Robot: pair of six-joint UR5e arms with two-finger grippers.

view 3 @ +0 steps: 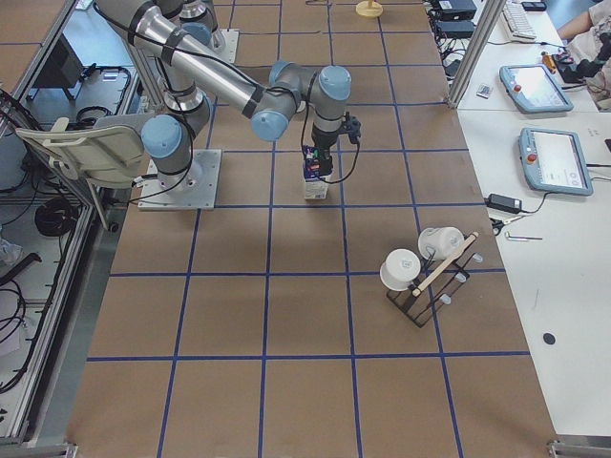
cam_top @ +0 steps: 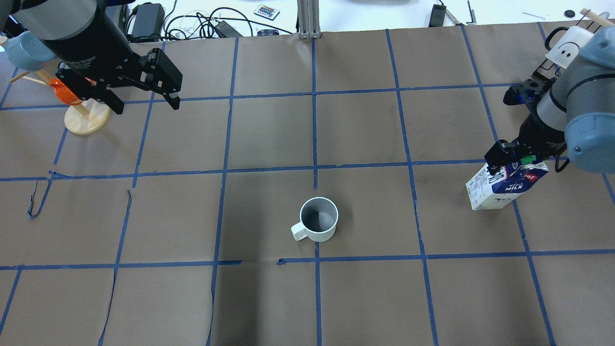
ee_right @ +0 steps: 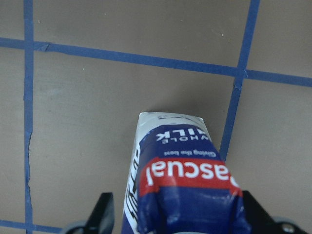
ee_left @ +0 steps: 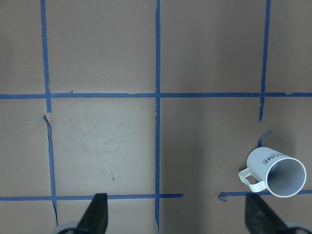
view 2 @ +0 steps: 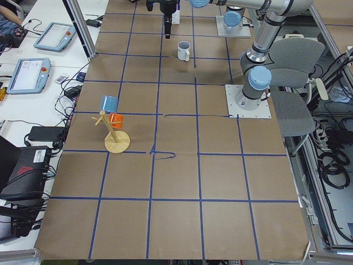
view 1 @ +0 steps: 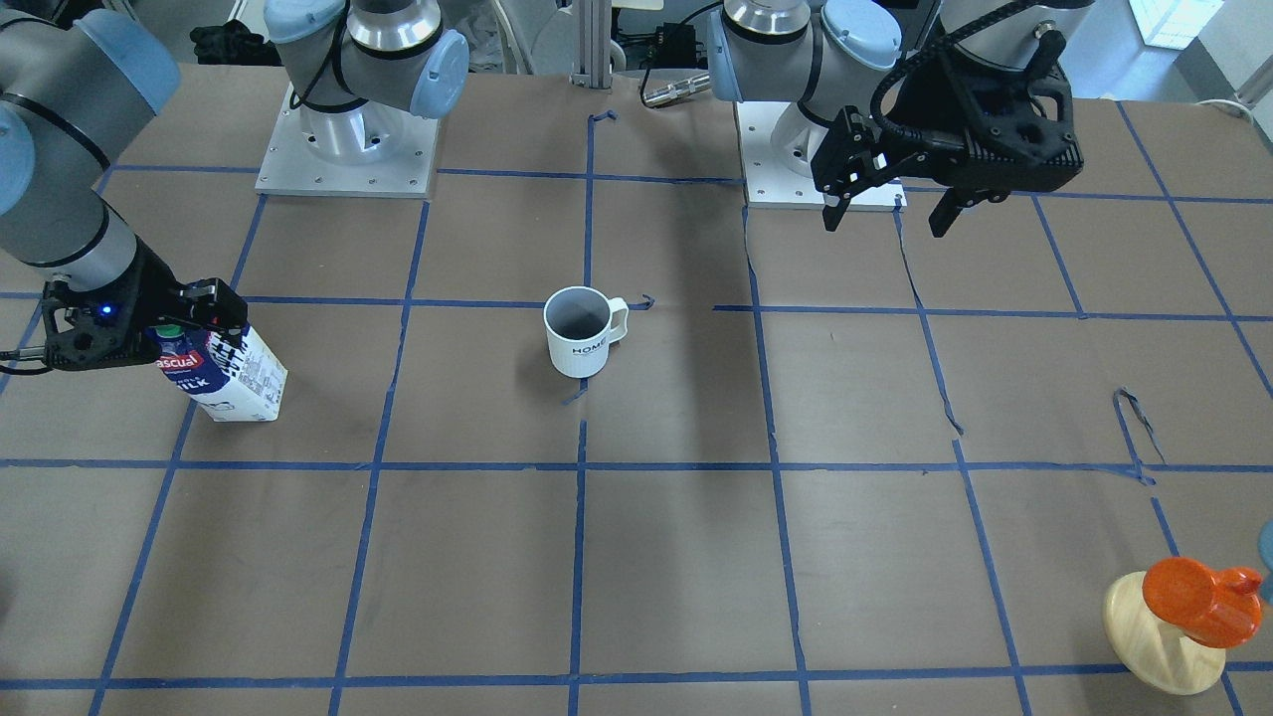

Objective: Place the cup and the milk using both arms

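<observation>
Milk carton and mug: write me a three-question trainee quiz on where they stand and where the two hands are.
1. True or false: the left hand holds the mug.
2. Pick one. The right hand has its fingers on either side of: A the mug, B the top of the milk carton, C the orange object.
3. Short answer: which way does the mug's opening face?

Key
1. False: the left hand is open, empty and well apart from the mug.
2. B.
3. Up; the mug stands upright.
</observation>
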